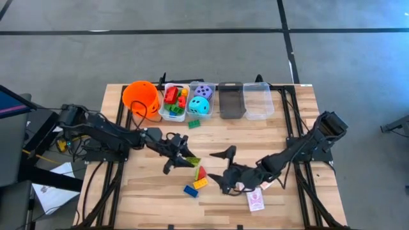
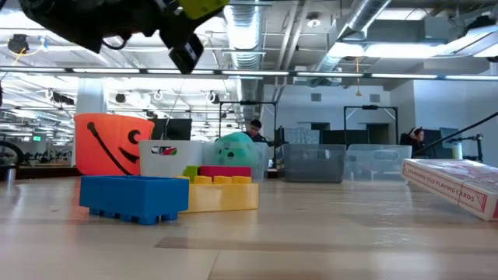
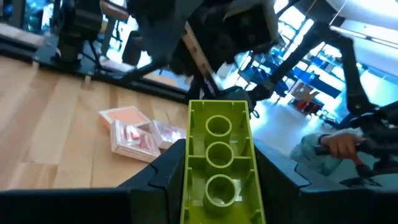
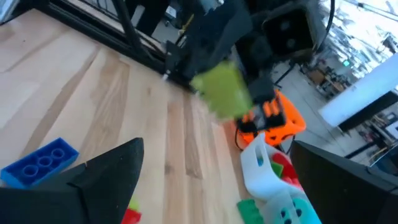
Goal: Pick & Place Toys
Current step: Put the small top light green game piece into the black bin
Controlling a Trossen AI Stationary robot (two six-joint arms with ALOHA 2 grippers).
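Note:
My left gripper (image 1: 184,157) is shut on a lime-green brick (image 3: 219,155) held above the table's middle; it also shows at the top of the low view (image 2: 204,8). My right gripper (image 1: 218,168) stands open and empty right of it, fingers spread wide (image 4: 217,186). A blue brick (image 1: 190,190) and a yellow brick with a red one behind it (image 1: 200,177) lie flat on the table below the lime brick. A pack of red-and-white playing cards (image 1: 255,201) lies flat near the front edge. A green brick (image 1: 193,123) lies by the bins. My left gripper pinches the lime-green brick by its two long sides (image 3: 186,180) between its two fingers (image 3: 163,177). The brick runs along the fingers and sticks out past their tips, its hollow underside toward the wrist camera. It is lifted clear of the table.
At the far edge stand an orange bucket (image 1: 140,96), a white bin with bricks (image 1: 174,102), a bin with a purple and a teal die (image 1: 200,99), a dark bin (image 1: 230,100) and a clear bin (image 1: 258,101). People show in the room behind.

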